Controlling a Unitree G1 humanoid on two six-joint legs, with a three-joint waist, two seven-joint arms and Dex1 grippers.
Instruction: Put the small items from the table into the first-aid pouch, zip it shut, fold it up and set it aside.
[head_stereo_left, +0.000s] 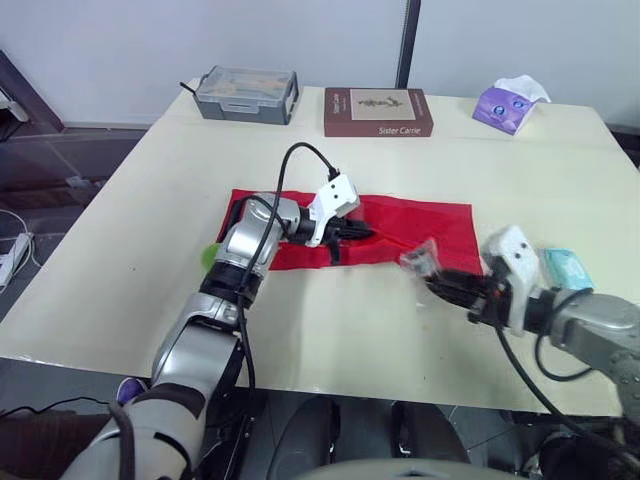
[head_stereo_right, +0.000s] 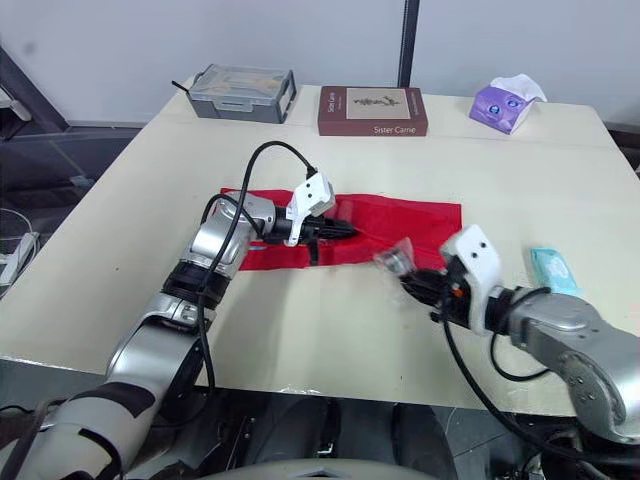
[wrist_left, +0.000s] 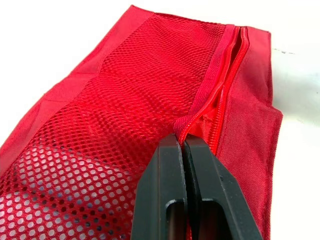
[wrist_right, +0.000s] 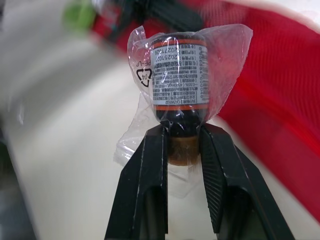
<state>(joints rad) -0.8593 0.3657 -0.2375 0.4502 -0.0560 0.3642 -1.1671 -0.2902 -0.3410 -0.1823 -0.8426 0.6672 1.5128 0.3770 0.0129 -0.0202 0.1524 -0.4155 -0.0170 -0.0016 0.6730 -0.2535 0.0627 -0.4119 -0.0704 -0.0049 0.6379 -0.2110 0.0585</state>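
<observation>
Pinches the first-aid pouch (head_stereo_left: 420, 222) with the left gripper (wrist_left: 184, 142), both black fingers pressed together on a fold of red fabric right at the zip, where the mesh panel meets the zipper tape. Leaves the zip gaping open beyond that pinch. Has the pouch spread flat in the middle of the table (head_stereo_left: 130, 220), mesh side up. Clamps a small dark bottle (wrist_right: 179, 75) in the right gripper (wrist_right: 182, 131), fingers closed on one end of it through a clear plastic wrapper, with the white printed label and orange bands above the tips. Holds that bottle at the pouch's near edge, toward its right end. Shows a teal packet (head_stereo_left: 566, 268) lying on the table just beside the right wrist. Shows a green something (head_stereo_left: 208, 256) by the pouch's left end, half behind the left arm, possibly another small item. Lines up along the far edge a grey box (head_stereo_left: 246, 94), a brown book (head_stereo_left: 378, 111) and a purple tissue pack (head_stereo_left: 508, 105).
</observation>
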